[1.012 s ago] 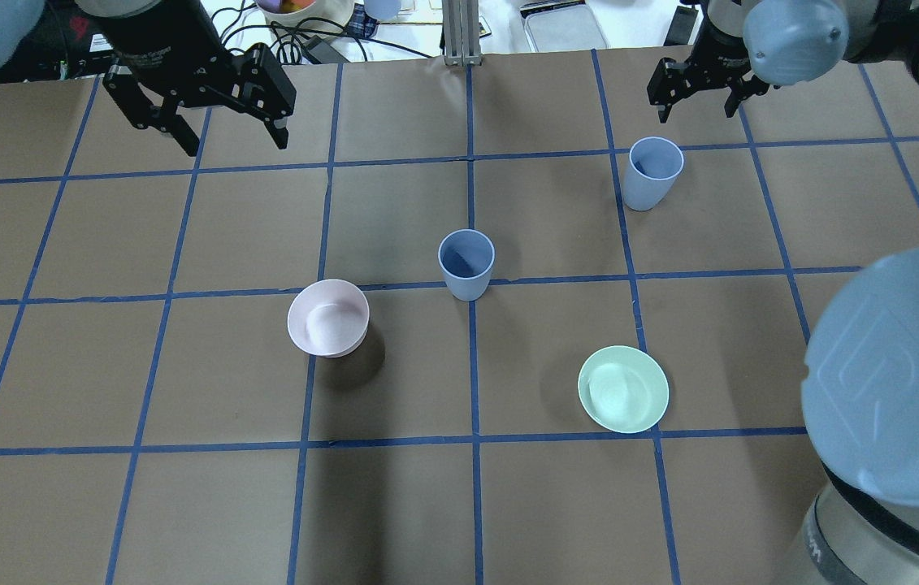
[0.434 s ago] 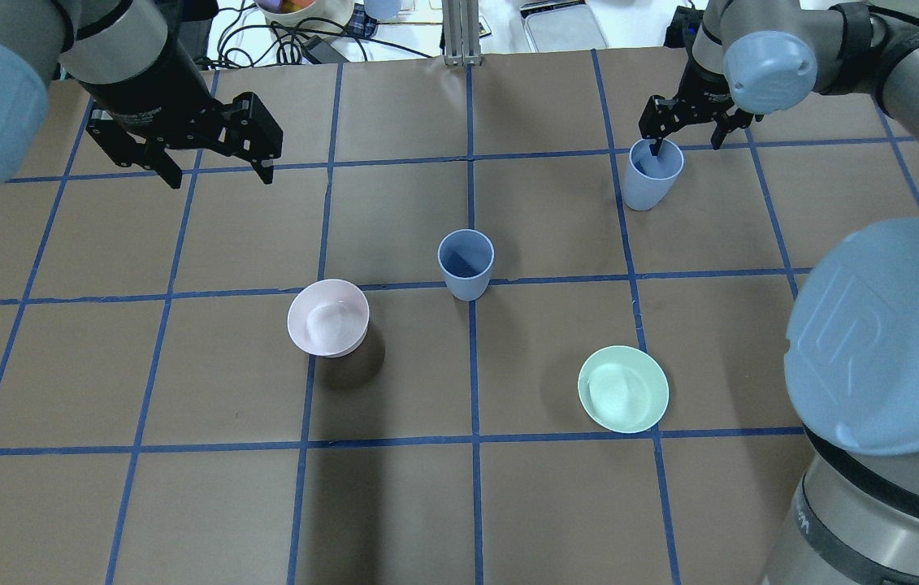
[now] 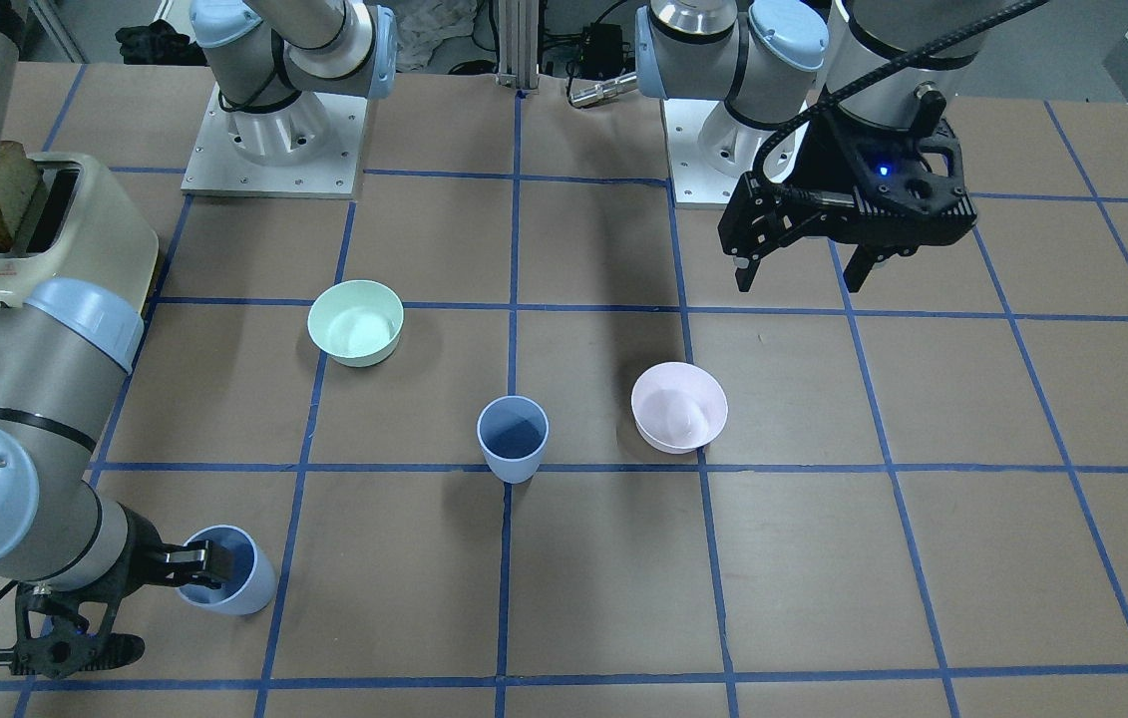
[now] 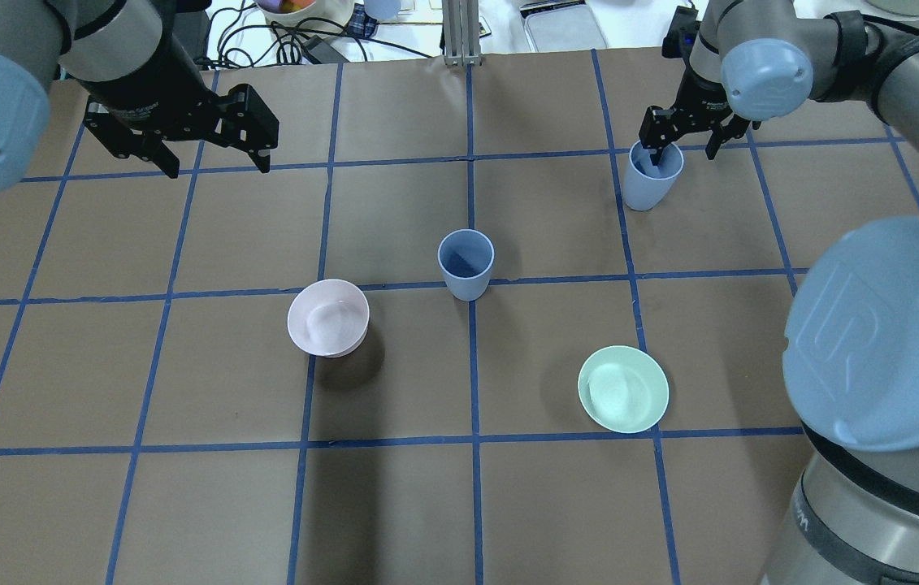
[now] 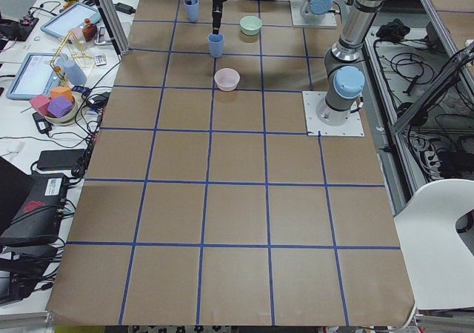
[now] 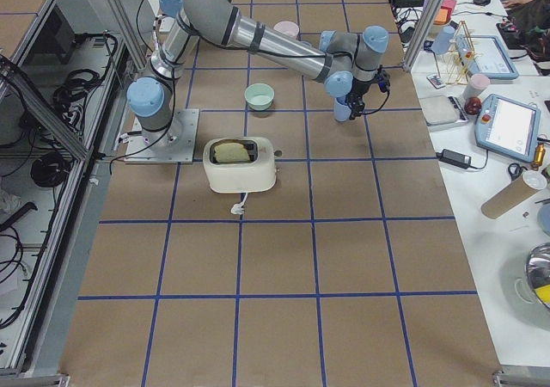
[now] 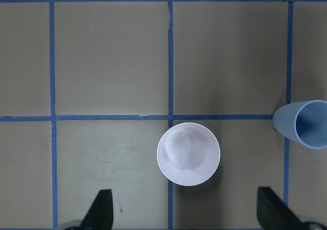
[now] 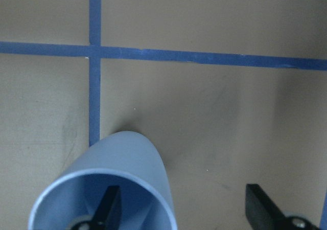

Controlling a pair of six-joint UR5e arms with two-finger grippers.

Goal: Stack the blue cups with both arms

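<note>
Blue cups: two matching pale tumblers, both upright on the table, well apart, not yet nested.
Handling (judged): light, stiff, thin-walled plastic. The smooth taper may slip or tip, so pinch one wall just below the rim with modest force.
Mint-green bowl [image 4: 623, 388]: nearest the robot's base, on its right side. Not wanted.
Pink bowl [image 4: 327, 317]: a little farther out, left of centre. Not wanted.
Centre cup [image 4: 466, 264]: mid-table, beside a tape crossing, untouched.
Far cup [image 4: 648, 183]: far right, on a tape line.
Right gripper [image 4: 681, 153]: jaws spread wide, straddling the far cup's wall. One finger [image 8: 108, 207] dips inside, the other stands clear outside. Nothing is clamped.
Left gripper [image 4: 218, 166]: far left, hovering above the table, jaws wide, empty.
</note>
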